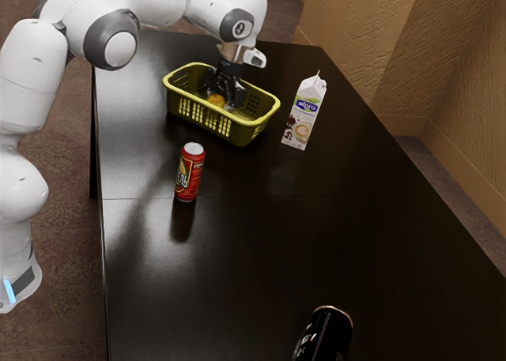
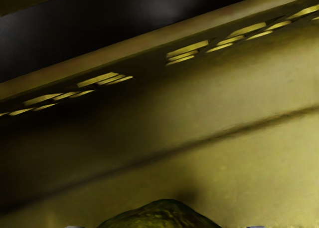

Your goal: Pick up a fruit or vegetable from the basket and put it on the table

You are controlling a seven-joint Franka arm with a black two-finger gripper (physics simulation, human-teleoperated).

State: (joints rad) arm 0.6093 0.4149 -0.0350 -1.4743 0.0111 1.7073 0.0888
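The gripper [image 1: 224, 96] reaches down inside the yellow-green basket [image 1: 207, 122], its fingers apart. An orange-coloured round item [image 1: 215, 99] lies in the basket beside the fingers. In the wrist view, a dark green, bumpy fruit or vegetable [image 2: 162, 216] rises at the lower edge, between the two fingertips of the gripper [image 2: 165, 226], with space on either side of it. Behind it are the floor and slotted wall of the basket [image 2: 239, 93]. The lower part of the green item is hidden.
A milk carton [image 1: 304, 114] stands just beyond the basket on the exterior view's right. A red can [image 1: 189, 172] stands on the dark table [image 1: 261, 242] in front of the basket, and a black can [image 1: 325, 335] is at the near edge.
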